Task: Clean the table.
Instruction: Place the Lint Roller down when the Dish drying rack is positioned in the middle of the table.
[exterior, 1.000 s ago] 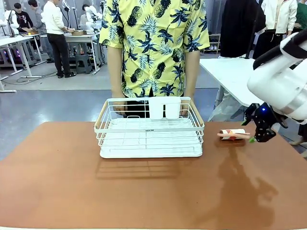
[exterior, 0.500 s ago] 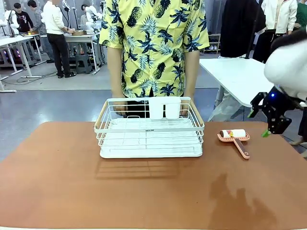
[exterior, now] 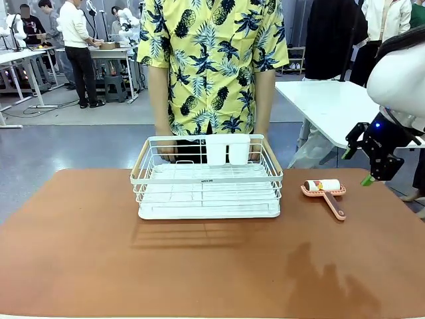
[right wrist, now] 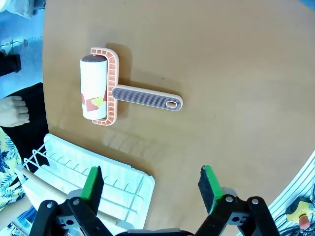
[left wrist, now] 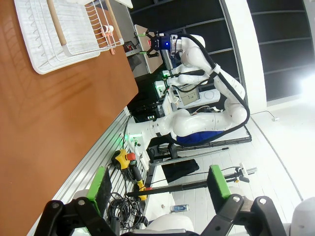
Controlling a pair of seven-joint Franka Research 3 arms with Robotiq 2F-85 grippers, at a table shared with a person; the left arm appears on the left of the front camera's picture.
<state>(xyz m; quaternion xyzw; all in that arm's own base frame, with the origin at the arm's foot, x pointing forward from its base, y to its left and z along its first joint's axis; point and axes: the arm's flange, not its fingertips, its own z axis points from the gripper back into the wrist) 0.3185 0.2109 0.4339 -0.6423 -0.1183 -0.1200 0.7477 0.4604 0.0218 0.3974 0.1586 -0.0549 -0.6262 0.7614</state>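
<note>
Hovering with jaws wide, the right gripper (exterior: pixel 367 159) is holding nothing above the table's (exterior: pixel 80 252) right edge.
The lint roller (exterior: pixel 325 191) is lying near the far-right corner, beside the dish rack (exterior: pixel 207 178); the left gripper (left wrist: pixel 157 186) is also gaping empty. Risk: a careless descent could be knocking the roller off the edge.

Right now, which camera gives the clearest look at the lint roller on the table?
The right wrist view: it looks straight down on the lint roller, showing the white roll, its peach frame and the ribbed handle lying flat on the table. The front view shows it small and low, right of the dish rack. The left wrist view catches only a sliver past the rack.
</note>
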